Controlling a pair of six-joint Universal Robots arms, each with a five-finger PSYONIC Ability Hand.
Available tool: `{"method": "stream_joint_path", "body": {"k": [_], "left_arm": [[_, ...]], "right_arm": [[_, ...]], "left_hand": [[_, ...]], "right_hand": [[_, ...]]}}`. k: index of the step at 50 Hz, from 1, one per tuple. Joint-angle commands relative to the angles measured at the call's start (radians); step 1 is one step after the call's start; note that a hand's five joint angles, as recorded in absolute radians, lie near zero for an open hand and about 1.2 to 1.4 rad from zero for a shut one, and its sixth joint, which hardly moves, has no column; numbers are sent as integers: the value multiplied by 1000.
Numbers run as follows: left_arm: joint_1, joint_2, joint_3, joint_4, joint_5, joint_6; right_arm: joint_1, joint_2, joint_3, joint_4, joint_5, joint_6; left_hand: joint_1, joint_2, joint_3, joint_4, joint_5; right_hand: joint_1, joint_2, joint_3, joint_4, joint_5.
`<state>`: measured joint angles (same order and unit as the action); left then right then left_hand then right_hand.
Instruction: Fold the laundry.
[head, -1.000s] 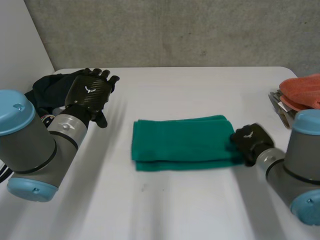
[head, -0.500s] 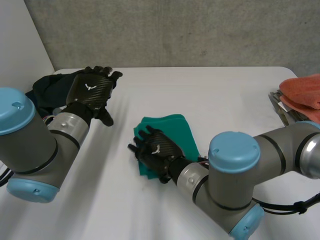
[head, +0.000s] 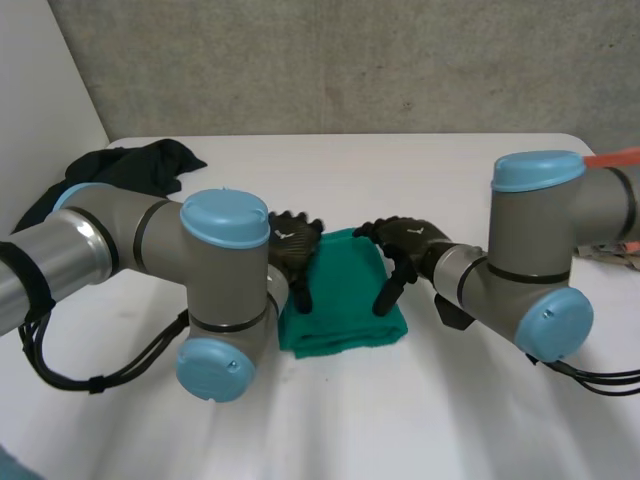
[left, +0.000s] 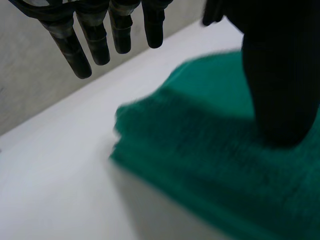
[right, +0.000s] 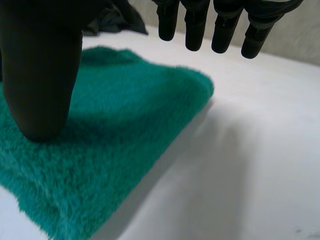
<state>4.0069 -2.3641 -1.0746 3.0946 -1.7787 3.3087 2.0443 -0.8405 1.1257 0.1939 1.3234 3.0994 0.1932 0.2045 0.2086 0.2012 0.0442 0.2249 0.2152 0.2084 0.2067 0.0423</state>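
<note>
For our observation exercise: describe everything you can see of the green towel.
The green towel is a fluffy, terry-looking cloth folded into a thick, roughly square stack with layered edges. It lies flat on the white table. The left robot hand has its thumb just over one side, the right robot hand over the opposite side.

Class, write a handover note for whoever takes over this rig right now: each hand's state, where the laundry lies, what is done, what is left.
Left hand: open, fingers straight, thumb just over the green fluffy towel near its left side.
Right hand: open, fingers straight, thumb just over the towel near its right side.
Towel: folded in layers, lying mid-way across the white table.
Black crumpled garment: far left of the table, apart from both hands.
Done: the towel's fold, it seems.
Left: move both hands clear, then probably fold the black garment.
</note>
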Motion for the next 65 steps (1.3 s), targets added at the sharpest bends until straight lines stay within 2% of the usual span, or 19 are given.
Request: {"method": "stream_joint_path", "body": {"k": [1, 10, 17, 20, 25, 26, 29, 30, 33, 40, 47, 54, 57, 58, 61, 65], "left_arm": [[50, 5, -50, -66, -25, 9], [49, 112, -96, -85, 110, 17], [69, 242, -84, -31, 142, 9], [98, 307, -91, 5, 220, 8], [155, 368, -94, 6, 430, 5], [165, 385, -94, 1, 517, 0], [175, 404, -100, -7, 651, -17], [178, 411, -102, -16, 720, -30], [179, 419, -116, -33, 813, -41], [173, 425, -123, -36, 829, -43], [170, 427, -140, -31, 831, -43], [172, 425, -140, -30, 829, -44], [175, 425, -140, -28, 829, -46], [175, 425, -140, -28, 828, -46], [176, 425, -140, -28, 823, -46], [179, 425, -136, -28, 823, -46]], "right_arm": [[11, 92, -87, 93, 22, -119], [22, 5, -72, 88, 200, -356], [106, -113, 63, -35, 211, -373], [143, -178, 162, -112, 211, -378], [201, -230, 382, -295, 201, -380], [207, -230, 405, -316, 200, -380], [232, -224, 466, -391, 206, -381], [238, -220, 476, -410, 206, -381], [244, -190, 494, -479, 207, -383], [240, -98, 480, -600, 207, -432], [237, -69, 460, -651, 209, -481], [234, -45, 419, -662, 203, -484], [234, -20, 391, -662, 201, -484], [234, -12, 379, -662, 201, -484], [229, -8, 356, -663, 204, -481], [217, -9, 313, -660, 203, -472]], "left_hand": [[44, 32, 28, 36, 18], [20, 9, 5, 12, -5], [-6, -17, -22, -14, -32], [-9, -20, -24, -17, -35], [-12, -23, -27, -20, -38], [-12, -23, -27, -20, -38], [-6, -17, -22, -14, -32], [0, -12, -16, -8, -26], [0, -12, -16, -8, -26], [3, -9, -13, -5, -23], [3, -9, -13, -5, -23], [3, -9, -13, -5, -23], [0, -11, -16, -8, -26], [0, -12, -16, -8, -26], [0, -12, -16, -8, -26], [0, -12, -16, -8, -26]], "right_hand": [[-50, -41, -34, -32, -42], [-50, -41, -34, -32, -42], [-50, -41, -34, -32, -42], [-50, -41, -34, -32, -42], [-50, -41, -34, -32, -42], [-50, -41, -34, -32, -42], [-50, -41, -34, -32, -42], [-50, -41, -34, -32, -42], [-50, -41, -34, -32, -42], [-28, -19, -12, -10, -20], [48, 58, 64, 66, 56], [294, 304, 311, 312, 302], [482, 491, 498, 500, 490], [730, 739, 746, 748, 738], [1170, 1180, 1187, 1188, 1178], [1171, 1181, 1188, 1190, 1179]]}}
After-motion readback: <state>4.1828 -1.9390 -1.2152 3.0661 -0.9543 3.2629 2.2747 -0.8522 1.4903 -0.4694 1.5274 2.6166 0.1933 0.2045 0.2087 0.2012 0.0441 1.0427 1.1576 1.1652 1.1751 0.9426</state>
